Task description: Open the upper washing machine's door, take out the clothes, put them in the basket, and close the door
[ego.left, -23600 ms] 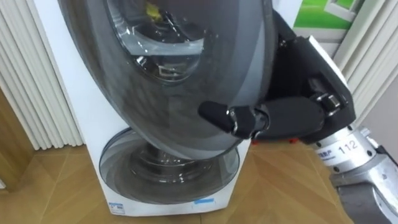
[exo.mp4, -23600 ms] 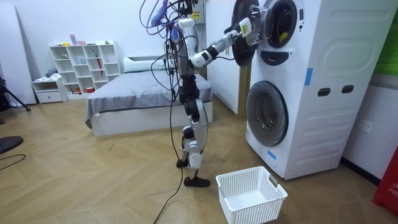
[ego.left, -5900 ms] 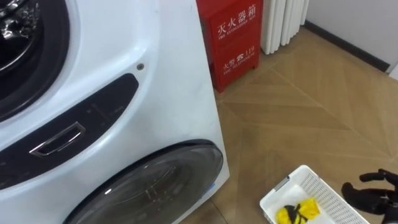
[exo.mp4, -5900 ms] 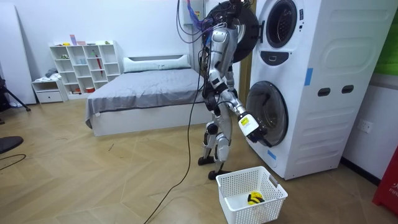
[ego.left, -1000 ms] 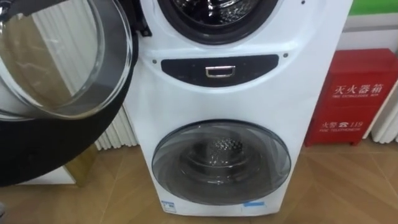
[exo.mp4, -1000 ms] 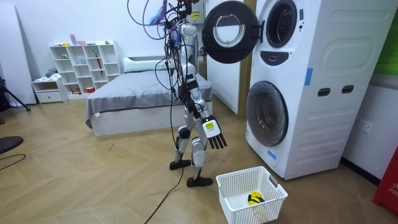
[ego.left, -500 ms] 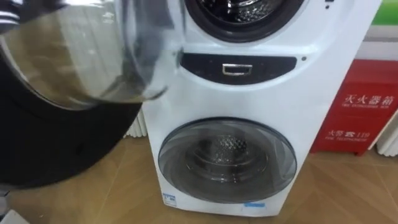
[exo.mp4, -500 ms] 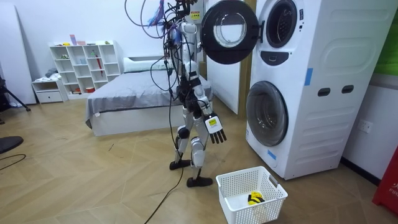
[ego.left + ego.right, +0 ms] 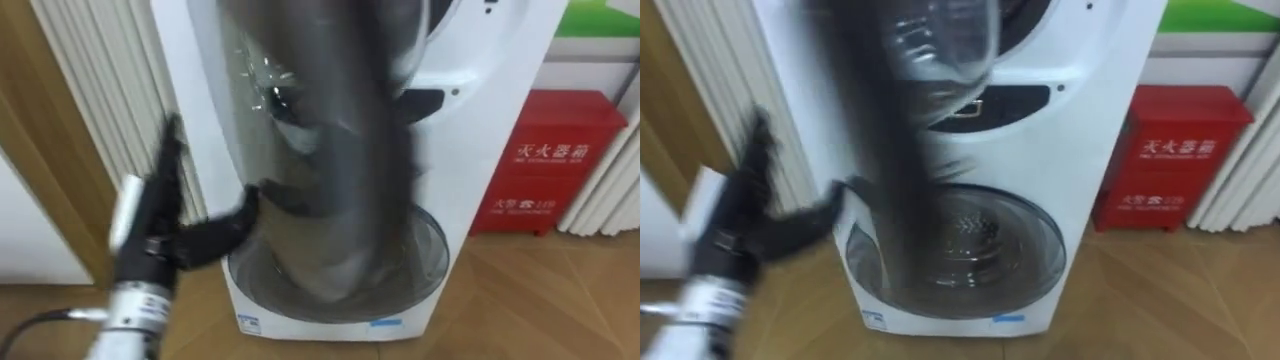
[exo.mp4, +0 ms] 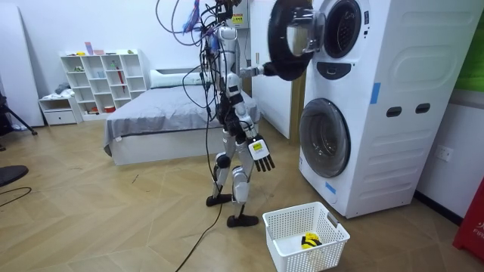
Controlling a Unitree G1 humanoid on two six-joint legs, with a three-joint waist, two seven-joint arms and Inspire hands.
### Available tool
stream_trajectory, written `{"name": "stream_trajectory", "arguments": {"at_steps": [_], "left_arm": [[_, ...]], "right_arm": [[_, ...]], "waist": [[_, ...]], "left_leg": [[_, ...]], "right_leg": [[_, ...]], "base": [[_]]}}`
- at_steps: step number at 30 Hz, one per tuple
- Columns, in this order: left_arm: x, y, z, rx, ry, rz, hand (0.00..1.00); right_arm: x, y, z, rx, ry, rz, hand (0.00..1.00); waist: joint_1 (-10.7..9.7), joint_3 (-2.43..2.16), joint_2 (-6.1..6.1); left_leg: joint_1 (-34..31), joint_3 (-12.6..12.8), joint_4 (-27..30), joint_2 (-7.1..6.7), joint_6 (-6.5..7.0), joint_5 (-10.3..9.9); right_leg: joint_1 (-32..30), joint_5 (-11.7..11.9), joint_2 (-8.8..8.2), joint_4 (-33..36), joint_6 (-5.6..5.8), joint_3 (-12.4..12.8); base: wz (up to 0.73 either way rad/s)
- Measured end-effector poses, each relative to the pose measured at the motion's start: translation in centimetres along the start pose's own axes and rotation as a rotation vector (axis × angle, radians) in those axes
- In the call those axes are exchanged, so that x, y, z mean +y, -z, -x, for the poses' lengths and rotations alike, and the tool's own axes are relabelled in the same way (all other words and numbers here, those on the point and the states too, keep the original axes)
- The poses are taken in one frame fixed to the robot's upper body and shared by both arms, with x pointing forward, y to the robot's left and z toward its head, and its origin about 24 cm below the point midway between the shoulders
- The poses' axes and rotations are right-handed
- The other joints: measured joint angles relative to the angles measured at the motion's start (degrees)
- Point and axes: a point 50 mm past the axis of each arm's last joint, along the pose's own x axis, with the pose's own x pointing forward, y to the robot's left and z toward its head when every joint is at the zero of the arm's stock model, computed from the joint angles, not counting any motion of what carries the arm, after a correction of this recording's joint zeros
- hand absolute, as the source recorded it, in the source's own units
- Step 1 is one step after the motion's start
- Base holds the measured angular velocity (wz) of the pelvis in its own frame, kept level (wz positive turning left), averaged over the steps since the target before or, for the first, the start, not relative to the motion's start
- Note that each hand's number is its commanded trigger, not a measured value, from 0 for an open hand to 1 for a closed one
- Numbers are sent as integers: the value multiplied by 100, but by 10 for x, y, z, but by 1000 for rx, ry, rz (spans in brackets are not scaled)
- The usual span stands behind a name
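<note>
The robot stands upright on the wood floor, facing a tall white stack of two front-loading washing machines (image 10: 393, 98). Its left arm is raised to the round, dark-rimmed glass door (image 9: 340, 150) of the upper machine, which stands partway open, edge-on to the robot's head. The left hand (image 9: 160, 235) is open: fingers straight and pointing up, thumb spread sideways to the door's dark rim. The right hand (image 10: 261, 155) hangs at hip height, away from the machines, fingers straight and splayed, holding nothing. The lower machine's round door (image 9: 420, 260) is shut. A small yellow garment (image 10: 309, 241) lies in the white perforated plastic laundry basket (image 10: 291, 223) on the floor just before the stack and beside the robot's feet. A red metal cabinet (image 9: 550, 165) stands against the wall beyond the machines.
</note>
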Motion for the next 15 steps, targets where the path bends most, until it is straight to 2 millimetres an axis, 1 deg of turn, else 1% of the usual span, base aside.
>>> {"name": "stream_trajectory", "arguments": {"at_steps": [3, 6, 10, 12, 15], "left_arm": [[-10, 9, 3, 41, 72, 10, 0], [-15, 18, 4, 80, 103, 10, 0], [-16, 22, 5, 96, 125, 6, 0], [-16, 23, 5, 98, 128, 6, 0], [-16, 22, 4, 96, 129, 0, 0]], "right_arm": [[2, 2, 0, 4, 5, -9, 0], [3, 2, 0, 5, 8, -14, 0], [4, 1, 0, 5, 6, -6, 0], [4, 1, 0, 5, 9, -3, 0], [4, 1, 0, 5, 8, -1, 0]], "waist": [[-28, -7, -7], [-78, -12, 3], [-139, -12, -4], [-140, -12, -4], [-144, -9, -6]], "left_leg": [[33, 104, 7, 36, -2, 1], [54, 125, 6, 63, -2, 1], [83, 145, -10, 83, -2, 1], [112, 222, -14, 97, -3, 1], [127, 271, -15, 104, -3, 1]], "right_leg": [[-16, 5, 49, 2, -9, 85], [-16, 7, 86, 0, -12, 139], [-12, 9, 109, -1, -15, 157], [-1, 10, 123, -1, -17, 187], [-4, 15, 134, 0, -25, 216]], "base": [[-21], [-11], [-5], [-9], [-7]]}}
